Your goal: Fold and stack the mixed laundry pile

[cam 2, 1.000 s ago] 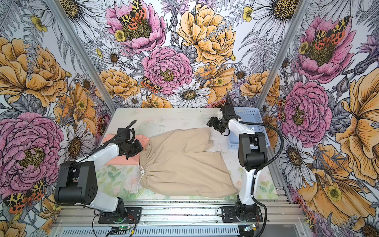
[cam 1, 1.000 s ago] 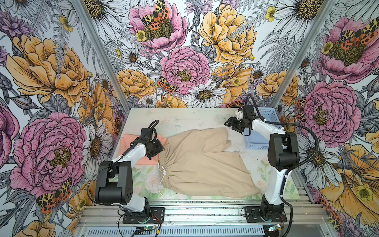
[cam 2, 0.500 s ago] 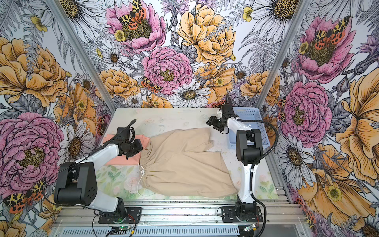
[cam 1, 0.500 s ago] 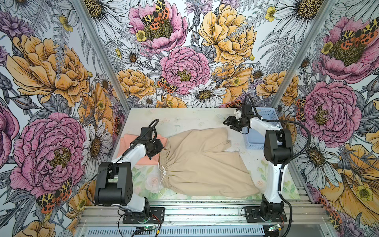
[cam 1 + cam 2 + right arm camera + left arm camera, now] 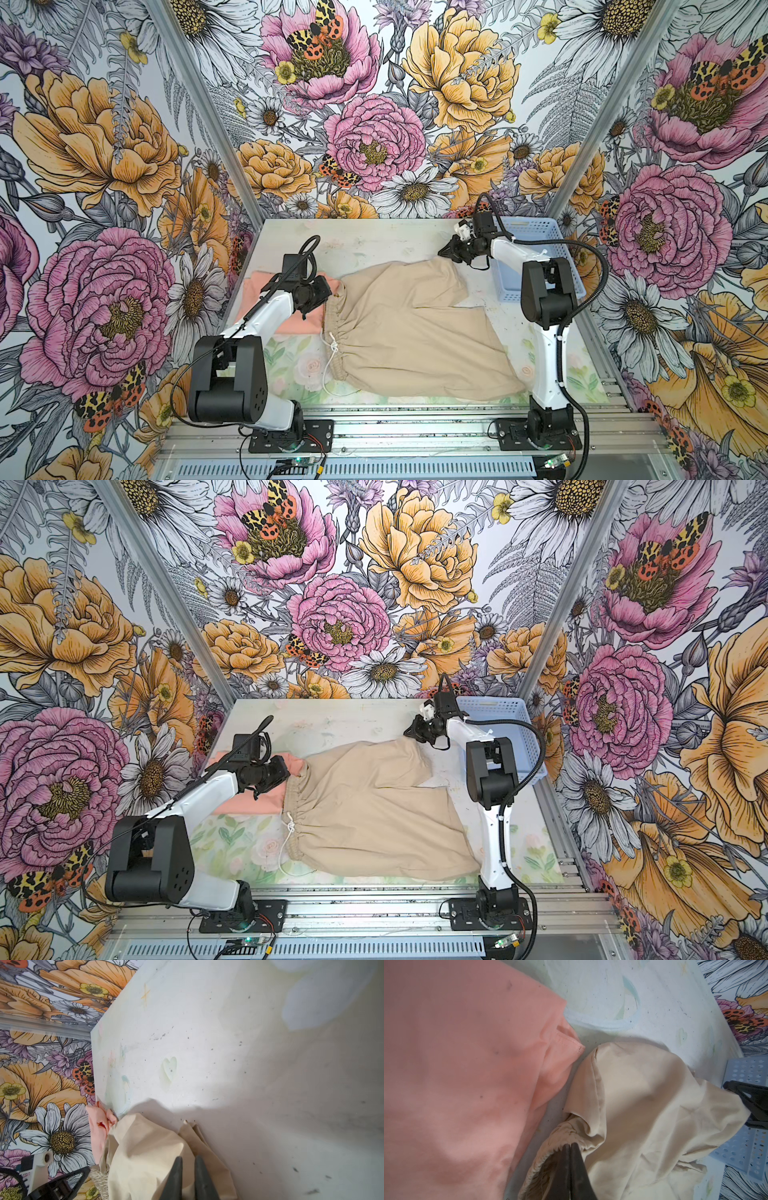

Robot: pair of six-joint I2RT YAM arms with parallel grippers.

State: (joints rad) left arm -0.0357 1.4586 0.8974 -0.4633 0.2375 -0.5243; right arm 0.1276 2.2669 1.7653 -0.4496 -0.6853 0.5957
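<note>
Left gripper (image 5: 570, 1145) clamped on the gathered waistband of the beige shorts (image 5: 643, 1105). Peach-pink T-shirt (image 5: 456, 1074) lies flat just left of them. Right gripper (image 5: 752, 1103) at the shorts' far-right end, blue basket (image 5: 749, 1072) behind it.

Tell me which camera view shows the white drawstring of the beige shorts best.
Both top views: the drawstring lies there, knot and loose cord, at the middle of the waistband of the shorts. The left wrist view shows only gathered waistband pinched in the left end effector; the right wrist view only plain beige cloth.

T-shirt (image 5: 255, 284) partly behind left arm (image 5: 266, 316), basket (image 5: 540, 232) behind right arm (image 5: 548, 291)
</note>
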